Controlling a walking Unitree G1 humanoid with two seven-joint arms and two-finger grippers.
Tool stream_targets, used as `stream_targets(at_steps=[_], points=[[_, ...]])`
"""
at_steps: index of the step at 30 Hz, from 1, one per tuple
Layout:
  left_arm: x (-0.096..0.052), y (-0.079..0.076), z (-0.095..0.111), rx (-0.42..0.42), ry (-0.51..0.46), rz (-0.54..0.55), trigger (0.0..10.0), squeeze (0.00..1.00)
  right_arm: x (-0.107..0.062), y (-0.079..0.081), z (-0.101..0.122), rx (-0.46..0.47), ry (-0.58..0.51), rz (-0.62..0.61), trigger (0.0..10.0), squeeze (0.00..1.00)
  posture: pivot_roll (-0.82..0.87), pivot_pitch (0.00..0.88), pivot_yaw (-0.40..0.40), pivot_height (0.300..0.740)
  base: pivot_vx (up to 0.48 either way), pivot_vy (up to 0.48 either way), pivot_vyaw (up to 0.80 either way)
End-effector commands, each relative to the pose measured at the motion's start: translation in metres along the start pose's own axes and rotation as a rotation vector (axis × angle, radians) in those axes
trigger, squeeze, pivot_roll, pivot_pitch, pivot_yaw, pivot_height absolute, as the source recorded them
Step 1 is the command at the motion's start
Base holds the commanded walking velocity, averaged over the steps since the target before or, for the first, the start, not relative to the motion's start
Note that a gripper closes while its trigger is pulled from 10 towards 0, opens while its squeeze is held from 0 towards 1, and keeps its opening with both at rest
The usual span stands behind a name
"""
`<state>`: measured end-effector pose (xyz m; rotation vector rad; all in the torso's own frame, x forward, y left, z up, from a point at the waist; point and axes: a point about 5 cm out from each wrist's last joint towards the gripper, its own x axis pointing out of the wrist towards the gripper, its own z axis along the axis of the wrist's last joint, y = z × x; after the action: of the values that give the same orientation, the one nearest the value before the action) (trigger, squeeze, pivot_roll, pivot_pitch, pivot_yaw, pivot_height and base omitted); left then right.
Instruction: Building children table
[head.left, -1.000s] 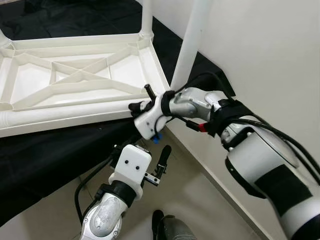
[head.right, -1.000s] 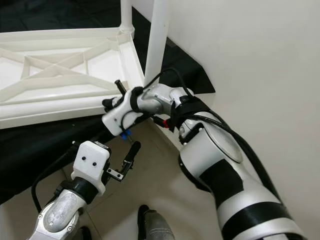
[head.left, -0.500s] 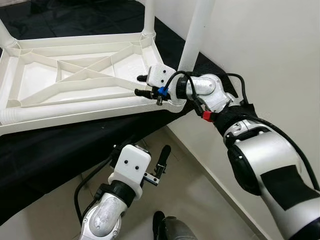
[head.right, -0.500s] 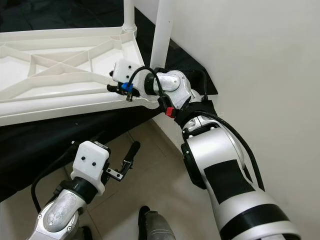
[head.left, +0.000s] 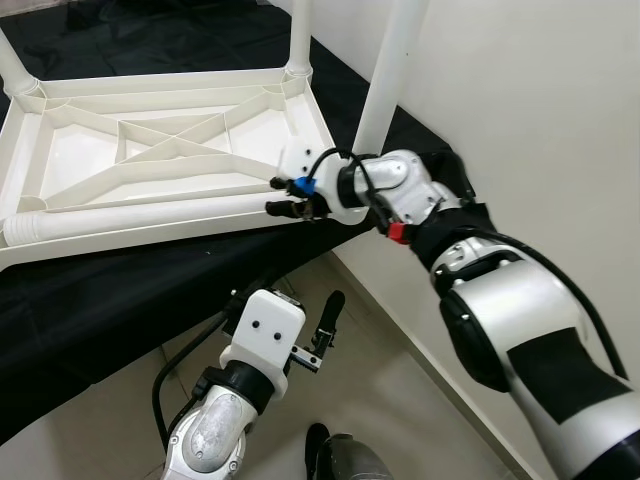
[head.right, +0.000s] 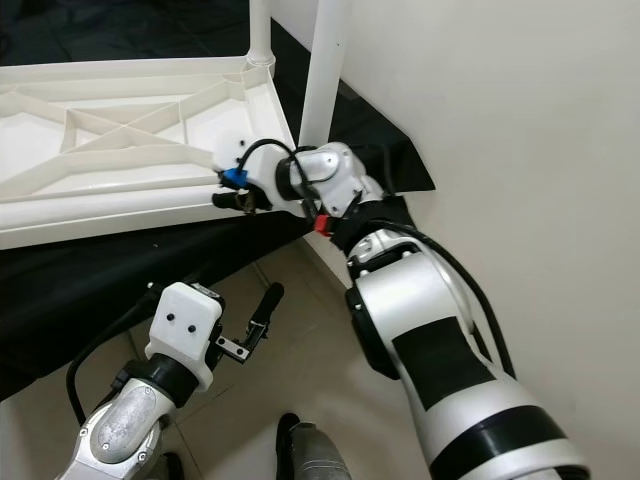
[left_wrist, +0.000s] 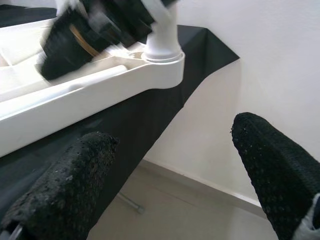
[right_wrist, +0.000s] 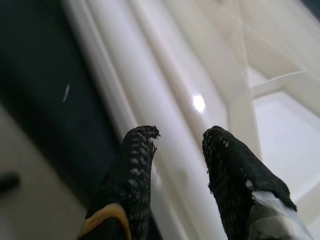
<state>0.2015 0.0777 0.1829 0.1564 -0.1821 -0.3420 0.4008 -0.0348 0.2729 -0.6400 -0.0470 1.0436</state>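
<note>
Two end effectors are in my view: the right end effector (head.left: 285, 196), fingers slightly parted and empty, straddles the near rim of the upturned white plastic ribbed tabletop (head.left: 150, 170) lying on the black-draped desk (head.left: 90, 300), probably to steady it; the left end effector (head.left: 328, 322) is open just past the desk edge.

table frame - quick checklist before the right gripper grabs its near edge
1. Right gripper open: ok, fingers parted.
2. Right gripper lined up with the near rail of the table frame: ok, rail runs between the fingers.
3. Fingers touching the rail: cannot tell.
4. Frame upside down on the black cloth, legs up: ok.
5. Corner leg fully seated in its socket: cannot tell.
6. Left gripper clear of the frame: ok, just past the desk edge, open.
</note>
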Motion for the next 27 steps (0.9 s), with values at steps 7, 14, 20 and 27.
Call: stream_targets(at_steps=[7,14,20,27], points=[[-0.001,0.004,-0.002,0.014,0.015,0.031,10.0,0.0,-0.019,-0.034,0.02,0.416,-0.374,-0.346,10.0,0.0,0.08,0.189,-0.14,0.74,0.0,0.0,0.0],[0.005,0.013,-0.001,0.031,0.012,0.077,10.0,0.0,-0.038,-0.039,-0.013,0.464,-0.356,-0.491,10.0,0.0,0.08,0.167,-0.123,0.74,0.0,0.0,0.63],[0.007,0.025,-0.002,0.029,0.029,0.154,10.0,0.0,-0.039,-0.031,-0.028,0.504,-0.35,-0.535,10.0,0.0,0.09,0.156,-0.124,0.74,0.0,0.0,0.75],[0.01,0.036,-0.001,0.013,0.03,0.203,10.0,0.0,-0.035,-0.015,-0.039,0.566,-0.357,-0.562,10.0,0.0,0.09,0.146,-0.119,0.74,0.0,0.0,0.43]])
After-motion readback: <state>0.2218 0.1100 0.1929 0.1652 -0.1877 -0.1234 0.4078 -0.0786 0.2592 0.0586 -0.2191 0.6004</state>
